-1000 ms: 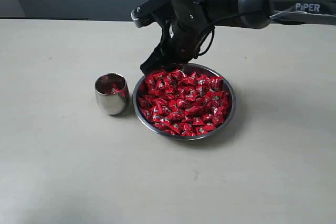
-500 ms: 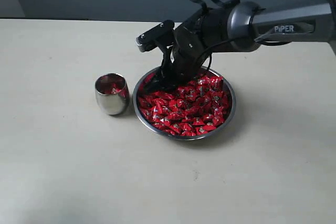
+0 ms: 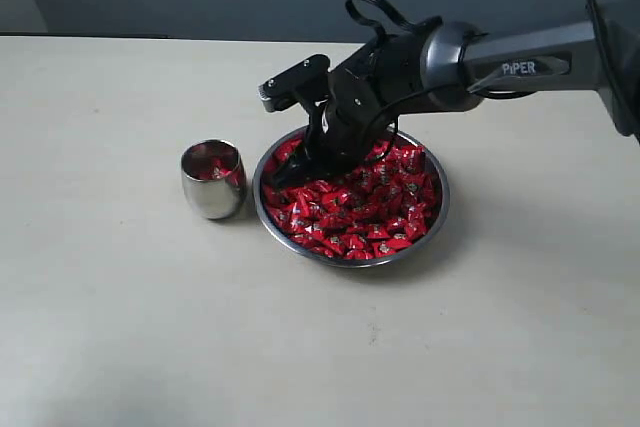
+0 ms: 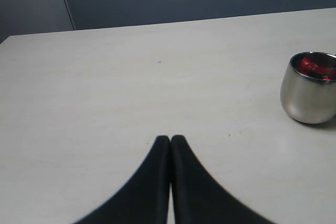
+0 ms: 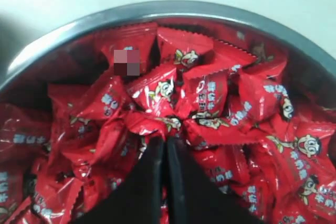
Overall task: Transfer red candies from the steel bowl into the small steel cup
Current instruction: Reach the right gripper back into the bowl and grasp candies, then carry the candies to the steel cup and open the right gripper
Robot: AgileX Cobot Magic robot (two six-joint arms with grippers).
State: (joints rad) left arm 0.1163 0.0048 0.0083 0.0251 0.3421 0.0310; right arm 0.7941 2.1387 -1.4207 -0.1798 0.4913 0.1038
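— Where are the red candies [image 3: 365, 207] being kept?
— Heaped in the steel bowl [image 3: 350, 261]; a few are being held in the small steel cup [image 3: 212, 182] just beside it.
— The right gripper [image 5: 164, 141]?
— It is being held closed, tips among the candies at the bowl's far, cup-side edge. Whether one is being pinched cannot be told.
— The left gripper [image 4: 170, 139]?
— Being held closed over the table [image 4: 105, 87], apart from the cup.

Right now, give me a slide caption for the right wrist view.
Shut right end effector, tips down among red candies heaped in the steel bowl.
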